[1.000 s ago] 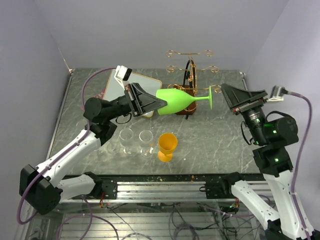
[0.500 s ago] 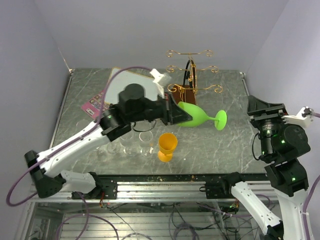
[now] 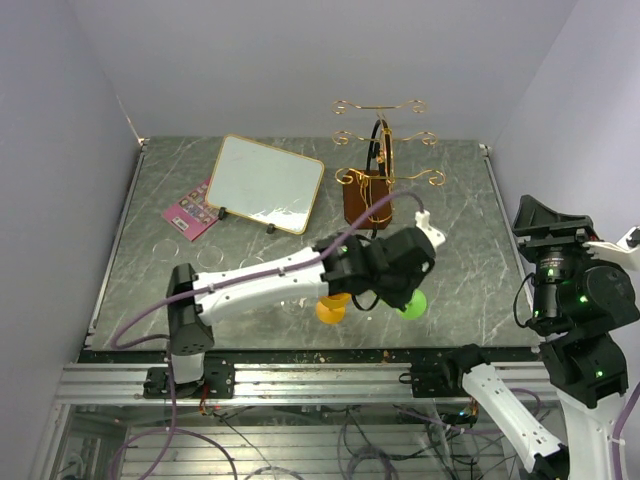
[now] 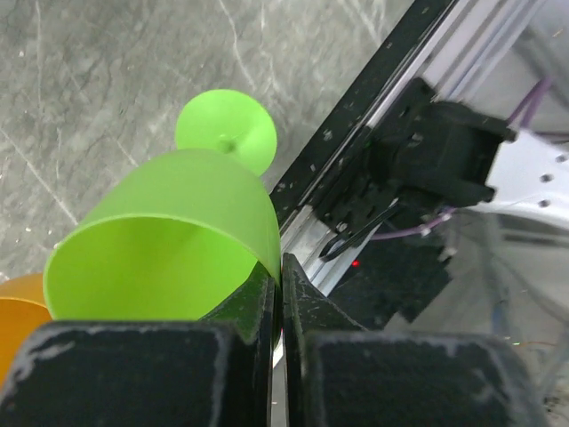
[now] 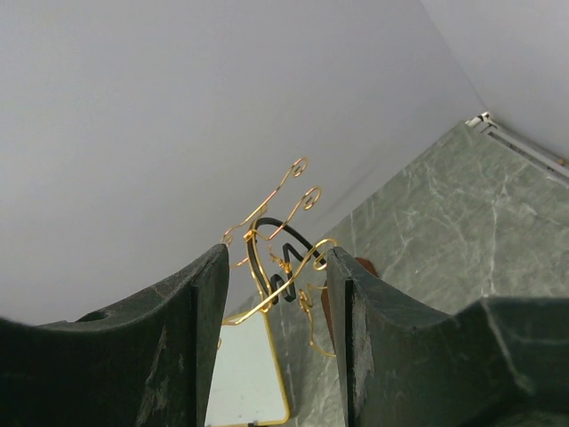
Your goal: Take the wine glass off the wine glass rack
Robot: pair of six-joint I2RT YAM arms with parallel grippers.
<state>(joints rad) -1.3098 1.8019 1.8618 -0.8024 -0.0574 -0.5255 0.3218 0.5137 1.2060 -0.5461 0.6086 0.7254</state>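
Well, the left gripper (image 4: 279, 277) pinches the green wine glass (image 4: 169, 222) by its rim, well apart from the rack (image 3: 382, 140); so thin a hold could slip and drop it.

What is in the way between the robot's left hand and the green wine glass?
Nothing. The left gripper already pinches the green wine glass by its rim, away from the wine glass rack. An orange cup sits close beside the glass, not between them.
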